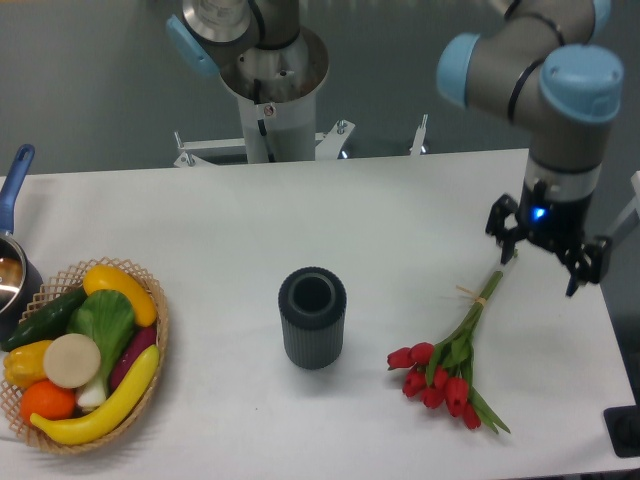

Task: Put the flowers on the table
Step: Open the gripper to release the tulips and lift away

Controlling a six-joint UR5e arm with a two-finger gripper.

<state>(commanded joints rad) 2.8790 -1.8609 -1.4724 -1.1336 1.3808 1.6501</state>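
Observation:
The flowers (pixel 445 365), a bunch of red tulips with green stems tied by tan string, lie flat on the white table (pixel 380 210) at the right, heads toward the front, stem ends pointing up-right. My gripper (pixel 548 267) hangs high above the table, to the right of the stem ends. Its fingers are spread apart and hold nothing. A dark ribbed vase (pixel 312 317) stands upright and empty at the table's middle, left of the flowers.
A wicker basket of vegetables (pixel 85 355) sits at the front left. A pot with a blue handle (pixel 15 240) is at the left edge. The arm's base (pixel 270 95) stands behind the table. The table's right edge is close to the gripper.

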